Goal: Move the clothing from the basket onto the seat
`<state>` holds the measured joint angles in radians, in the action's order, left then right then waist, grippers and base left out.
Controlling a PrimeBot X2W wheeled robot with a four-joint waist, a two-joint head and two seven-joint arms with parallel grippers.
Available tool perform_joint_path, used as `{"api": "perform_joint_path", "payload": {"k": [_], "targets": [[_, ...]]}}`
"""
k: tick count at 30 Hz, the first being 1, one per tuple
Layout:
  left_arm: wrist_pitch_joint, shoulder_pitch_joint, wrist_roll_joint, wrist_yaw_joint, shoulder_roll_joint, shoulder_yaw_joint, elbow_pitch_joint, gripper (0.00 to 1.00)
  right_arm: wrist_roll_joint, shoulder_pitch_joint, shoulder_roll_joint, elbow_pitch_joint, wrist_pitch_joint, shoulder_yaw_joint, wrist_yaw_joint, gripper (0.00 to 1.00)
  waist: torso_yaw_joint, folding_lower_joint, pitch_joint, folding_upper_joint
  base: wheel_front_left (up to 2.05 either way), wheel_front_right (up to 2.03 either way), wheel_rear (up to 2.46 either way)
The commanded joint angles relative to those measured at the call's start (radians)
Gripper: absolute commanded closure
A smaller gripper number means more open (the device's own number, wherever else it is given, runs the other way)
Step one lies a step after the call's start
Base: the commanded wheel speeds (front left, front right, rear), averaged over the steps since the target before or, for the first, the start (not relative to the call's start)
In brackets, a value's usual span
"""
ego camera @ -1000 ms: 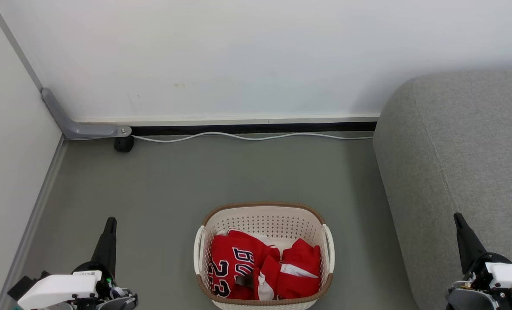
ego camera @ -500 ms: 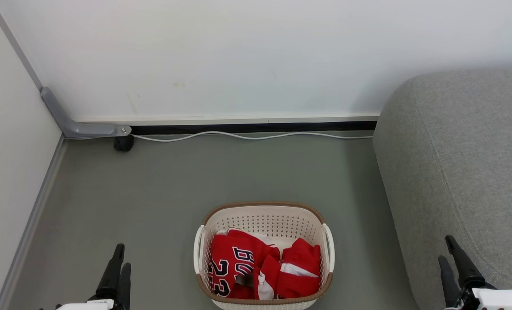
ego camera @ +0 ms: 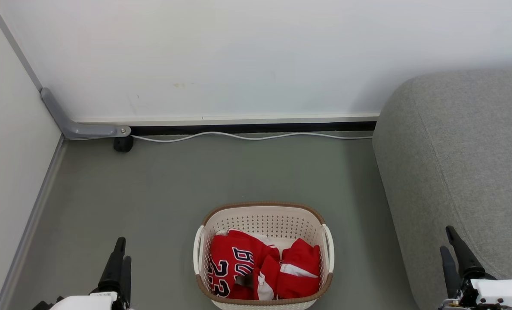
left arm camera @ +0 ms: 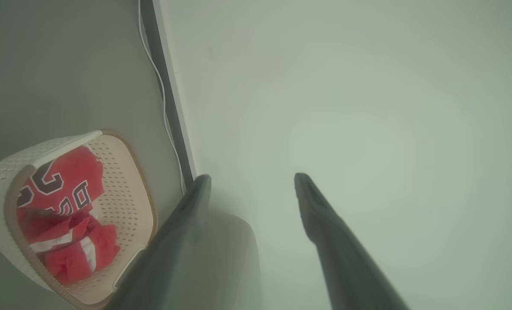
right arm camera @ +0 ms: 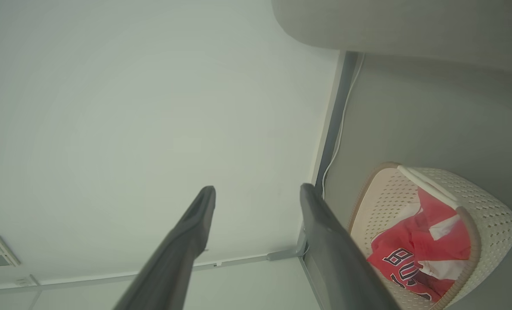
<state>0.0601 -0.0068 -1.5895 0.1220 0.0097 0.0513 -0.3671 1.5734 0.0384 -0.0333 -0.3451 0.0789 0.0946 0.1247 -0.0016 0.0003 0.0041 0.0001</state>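
The clothing, a red "23" jersey (ego camera: 234, 262) and a red garment with white panels (ego camera: 301, 269), lies crumpled inside the cream perforated basket (ego camera: 262, 205) on the floor at bottom centre. The grey seat (ego camera: 467, 150) rises to its right. My left gripper (ego camera: 123, 249) stands open at the lower left, apart from the basket. My right gripper (ego camera: 445, 238) stands open at the lower right, beside the seat's front edge. The left wrist view has the left gripper (left arm camera: 252, 176) open toward the wall, with the basket (left arm camera: 148, 193) and clothing (left arm camera: 62, 202) off to its side. In the right wrist view the right gripper (right arm camera: 257, 187) is open, with the basket (right arm camera: 492, 206), clothing (right arm camera: 415, 245) and seat (right arm camera: 411, 26) in sight.
A white cable (ego camera: 247, 137) runs along the foot of the back wall. A grey bracket (ego camera: 79, 128) with a black caster (ego camera: 123, 144) sits in the left corner. A side wall (ego camera: 10, 172) closes the left. Grey floor (ego camera: 174, 185) surrounds the basket.
Both grippers have gone from shut to open. Both arms have dropped lower in the head view and drawn slightly inward. The basket and clothing have not moved.
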Motion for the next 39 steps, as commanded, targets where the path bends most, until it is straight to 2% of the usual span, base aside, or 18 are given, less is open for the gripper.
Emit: {"api": "perform_joint_path", "payload": {"k": [1, 12, 39], "targets": [[-0.007, -0.059, 0.021, 0.001, 0.013, 0.000, 0.020, 0.00, -0.012, 0.053, -0.025, 0.024, -0.014, -0.009, 0.002, 0.00, 0.000, -0.0002, 0.000, -0.0001, 0.00, 0.00, 0.00], [-0.036, -0.088, 0.138, 0.002, 0.018, -0.006, 0.007, 0.00, -0.075, 0.092, -0.066, 0.006, -0.056, -0.067, 0.002, 0.00, -0.002, -0.0002, 0.002, -0.0001, 0.00, 0.00, 0.00], [-0.116, -0.160, 0.594, 0.004, 0.020, -0.022, -0.010, 0.00, -0.451, 0.194, -0.126, -0.015, -0.135, -0.145, 0.003, 0.00, -0.008, -0.0002, 0.018, -0.0001, 0.00, 0.00, 0.00]]}}
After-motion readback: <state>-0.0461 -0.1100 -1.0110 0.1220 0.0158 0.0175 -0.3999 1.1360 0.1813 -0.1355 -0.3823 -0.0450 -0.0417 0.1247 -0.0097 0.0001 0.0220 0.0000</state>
